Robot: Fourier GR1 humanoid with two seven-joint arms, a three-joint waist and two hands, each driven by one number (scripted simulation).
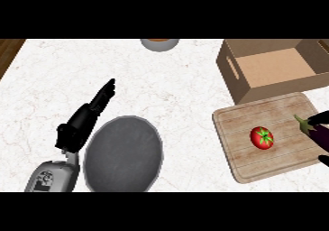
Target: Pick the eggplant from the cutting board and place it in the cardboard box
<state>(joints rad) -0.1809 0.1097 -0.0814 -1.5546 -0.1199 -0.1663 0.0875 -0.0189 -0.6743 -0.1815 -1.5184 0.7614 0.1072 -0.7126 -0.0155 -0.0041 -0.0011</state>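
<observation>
right hand (324,118) curls round the eggplant (316,132) at the cutting board (241,122) edge; left hand (79,126) released, fingers straight, beside the plate (123,155).

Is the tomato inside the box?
No, the tomato lies on the cutting board, outside the cardboard box.

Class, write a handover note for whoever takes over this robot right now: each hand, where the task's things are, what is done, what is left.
Left hand: open, fingers straight, above the counter beside the grey plate, holding nothing.
Right hand: at the view's right edge, curled round the eggplant.
Eggplant: at the cutting board's right edge; a tomato lies mid-board.
Cardboard box: open, just behind the board, nothing seen inside.
Done: grasp. Left: lift, carry to the box, release.
</observation>
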